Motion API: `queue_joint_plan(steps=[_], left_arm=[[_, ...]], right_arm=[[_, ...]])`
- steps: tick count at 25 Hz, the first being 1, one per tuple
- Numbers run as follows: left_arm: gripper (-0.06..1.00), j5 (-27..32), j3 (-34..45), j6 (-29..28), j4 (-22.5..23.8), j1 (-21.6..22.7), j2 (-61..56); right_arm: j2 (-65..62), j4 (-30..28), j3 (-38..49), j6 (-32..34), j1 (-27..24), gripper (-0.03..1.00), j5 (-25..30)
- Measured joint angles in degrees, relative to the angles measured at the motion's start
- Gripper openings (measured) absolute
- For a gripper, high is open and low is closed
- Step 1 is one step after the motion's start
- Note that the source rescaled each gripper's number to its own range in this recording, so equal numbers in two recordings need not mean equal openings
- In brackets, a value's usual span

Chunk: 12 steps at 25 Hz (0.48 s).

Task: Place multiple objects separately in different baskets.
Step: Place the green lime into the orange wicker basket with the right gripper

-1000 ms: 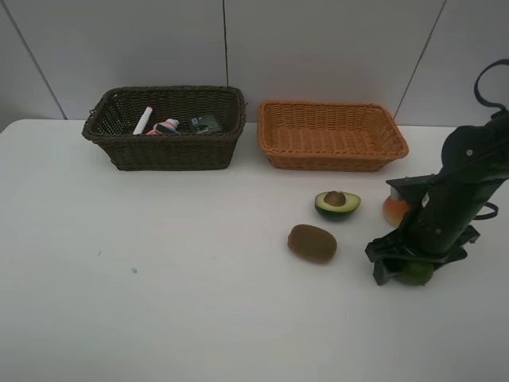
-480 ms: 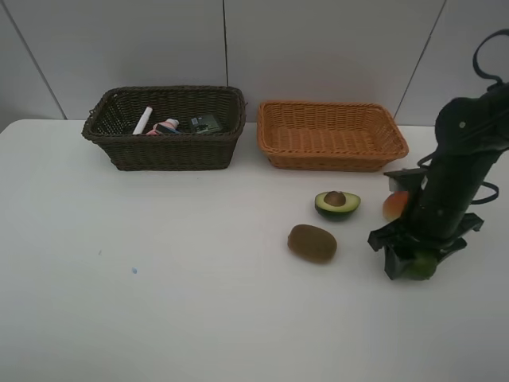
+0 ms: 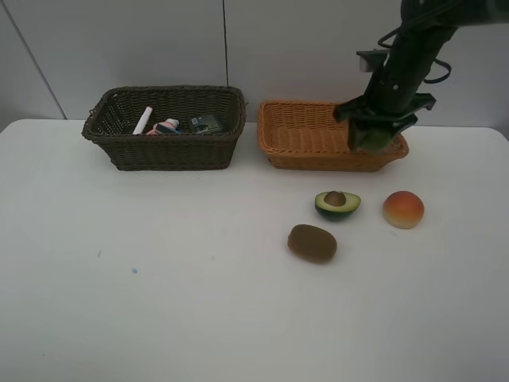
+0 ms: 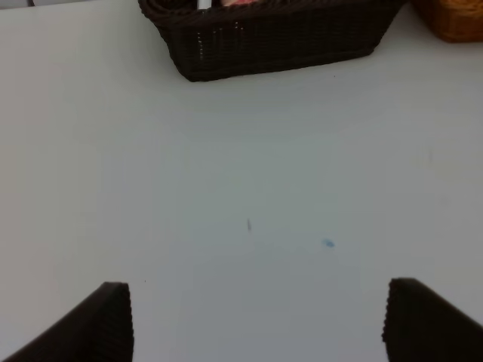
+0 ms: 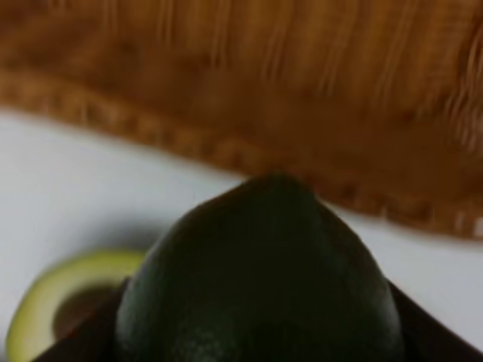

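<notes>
My right gripper point(image 3: 375, 132) is shut on the green round fruit point(image 3: 371, 143) and holds it over the front right part of the light orange basket point(image 3: 302, 135). In the right wrist view the fruit point(image 5: 260, 279) fills the lower frame, with the basket rim point(image 5: 302, 162) behind it and the halved avocado point(image 5: 53, 302) beside it. On the table lie the avocado point(image 3: 337, 203), the brown kiwi point(image 3: 312, 243) and the peach point(image 3: 403, 209). The dark brown basket point(image 3: 163, 151) holds the white marker point(image 3: 143, 120), the pink bottle point(image 3: 169, 126) and the dark green bottle point(image 3: 206, 122). My left gripper point(image 4: 260, 324) is open over bare table.
A white wall rises just behind both baskets. In the left wrist view the dark basket point(image 4: 272, 45) stands beyond the left gripper, and a corner of the orange basket point(image 4: 453, 19) shows. Small blue specks point(image 3: 134, 270) mark the white tabletop.
My right gripper closed on the green fruit at the table's right, lifted it and carried it back over the orange basket. The peach now shows in full. The left arm has not moved.
</notes>
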Motion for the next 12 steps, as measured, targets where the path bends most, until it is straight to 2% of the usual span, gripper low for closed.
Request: queue_joint_plan(steps=[3,4,5,6,7,9,12], left_arm=[[0.80,0.00,0.00,0.00,0.00,0.00,0.00],[0.80,0.00,0.00,0.00,0.00,0.00,0.00],[0.80,0.00,0.00,0.00,0.00,0.00,0.00],[0.80,0.00,0.00,0.00,0.00,0.00,0.00],[0.80,0.00,0.00,0.00,0.00,0.00,0.00],[0.80,0.00,0.00,0.00,0.00,0.00,0.00],[0.80,0.00,0.00,0.00,0.00,0.00,0.00]], right_arm=[[5.30,-0.57,-7.53,-0.48,0.00,0.15,1.58],[6.63,-0.98,-9.18,-0.48,0.00,0.24,1.65],[7.68,-1.56,-10.77,-0.43,0.00,0.51,1.49],[8.23,-1.99,-11.94,-0.43,0.00,0.69,1.44],[8.93,-2.24,-12.65,-0.43,0.00,0.83,1.38],[9.70,-2.64,-12.90,-0.43,0.00,0.95,1.22],[10.18,-1.89,-13.15,-0.43,0.00,1.00,1.94]])
